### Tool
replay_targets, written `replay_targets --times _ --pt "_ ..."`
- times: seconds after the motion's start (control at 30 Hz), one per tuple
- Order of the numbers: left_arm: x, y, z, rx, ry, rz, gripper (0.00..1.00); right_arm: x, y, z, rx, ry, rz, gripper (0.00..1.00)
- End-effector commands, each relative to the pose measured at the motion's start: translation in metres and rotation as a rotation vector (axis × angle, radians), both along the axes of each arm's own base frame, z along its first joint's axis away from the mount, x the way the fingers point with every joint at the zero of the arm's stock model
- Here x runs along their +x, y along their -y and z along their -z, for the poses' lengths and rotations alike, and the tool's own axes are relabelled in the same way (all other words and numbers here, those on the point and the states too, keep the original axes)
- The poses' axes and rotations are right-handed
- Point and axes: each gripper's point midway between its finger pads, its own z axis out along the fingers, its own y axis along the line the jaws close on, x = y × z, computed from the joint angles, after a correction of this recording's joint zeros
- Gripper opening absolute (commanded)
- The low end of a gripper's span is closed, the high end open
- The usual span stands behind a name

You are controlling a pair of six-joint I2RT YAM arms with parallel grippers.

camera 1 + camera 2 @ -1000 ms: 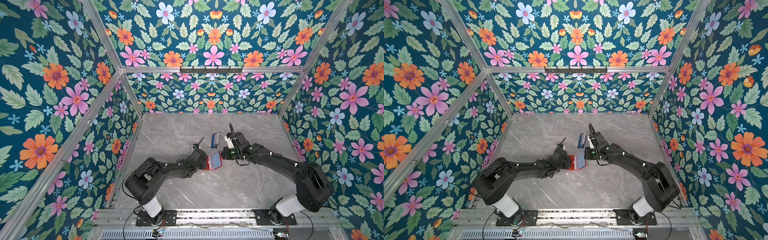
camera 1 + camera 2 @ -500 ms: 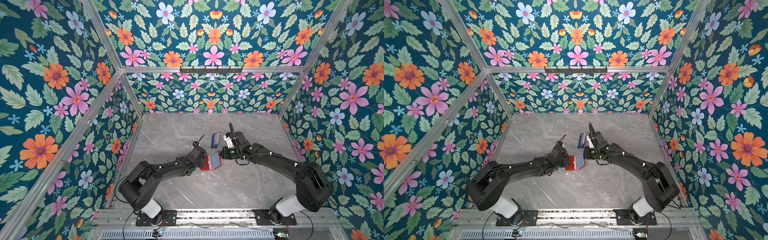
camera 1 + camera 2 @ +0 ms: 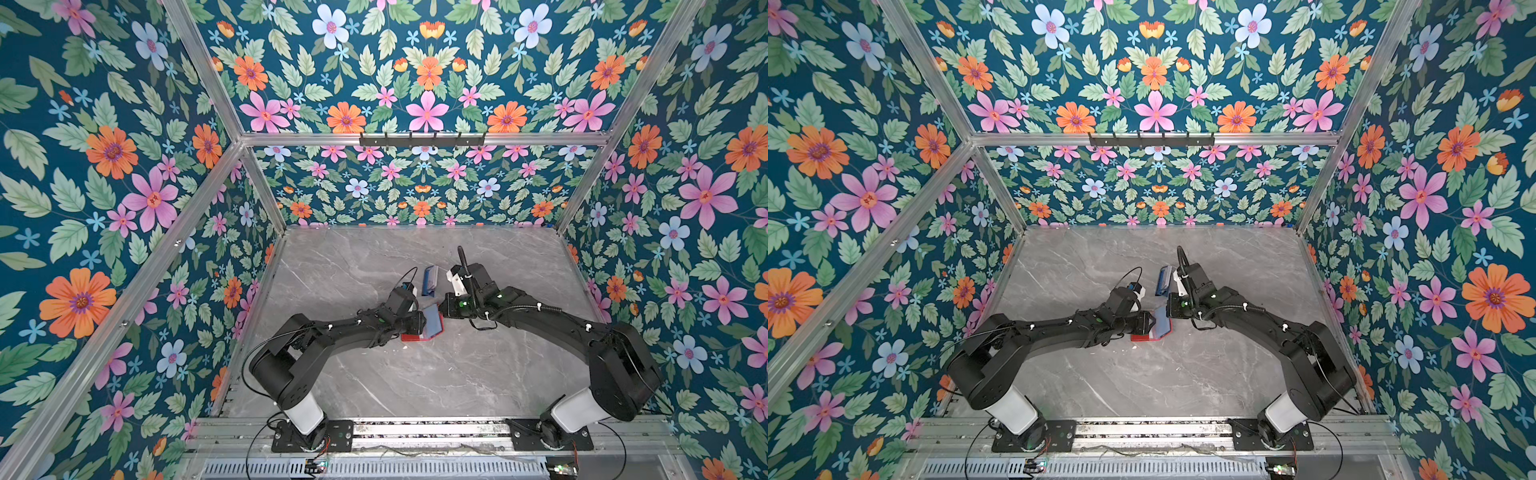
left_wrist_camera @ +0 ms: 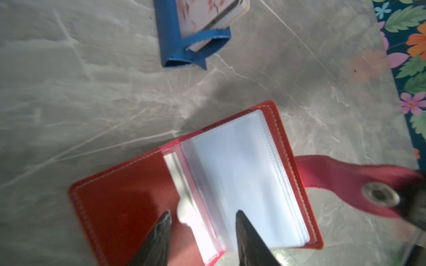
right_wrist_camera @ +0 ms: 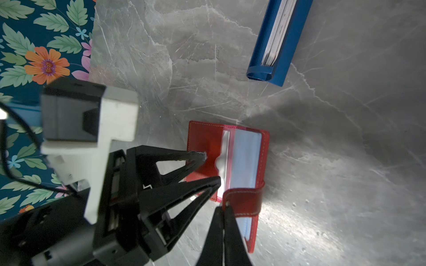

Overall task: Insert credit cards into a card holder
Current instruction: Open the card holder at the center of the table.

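Mid table (image 3: 415, 374): wallet (image 4: 119, 207) lying open, rack (image 5: 280, 46) w/ cards (image 5: 276, 34) nearby. Looks light n floppy, prob slides easy. Sleeves (image 4: 242, 172) thin, slick. Left gripper (image 4: 202, 214) jaws apart over the sleeves. Right gripper (image 5: 224, 207) pinched tight on the tab (image 5: 244, 200), best handle imo.

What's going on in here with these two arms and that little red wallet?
Two robot arms are working on a red card holder lying open on the marble table. The right gripper is shut on its snap tab, holding it out to the side. The left gripper is open, with its fingertips at the clear sleeves. The cards sit in a blue card rack nearby, and neither gripper holds one.
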Motion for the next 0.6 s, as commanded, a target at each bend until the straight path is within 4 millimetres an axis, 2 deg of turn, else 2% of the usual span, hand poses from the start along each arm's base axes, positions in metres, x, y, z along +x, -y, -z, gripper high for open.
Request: replay_targets --times 0.0,0.4,0.57 --pt "-0.003 0.021 -0.01 -0.139 -0.027 0.036 0.46 0.0 0.002 0.004 -0.011 -0.009 0.01 0.0" --pt "-0.004 0.025 0.0 -0.171 -0.058 0.027 0.41 -0.001 0.002 0.018 -0.028 -0.038 0.011 0.0" --pt "-0.004 0.025 0.003 -0.172 -0.067 0.023 0.37 -0.001 0.002 0.017 -0.026 -0.039 0.011 0.0"
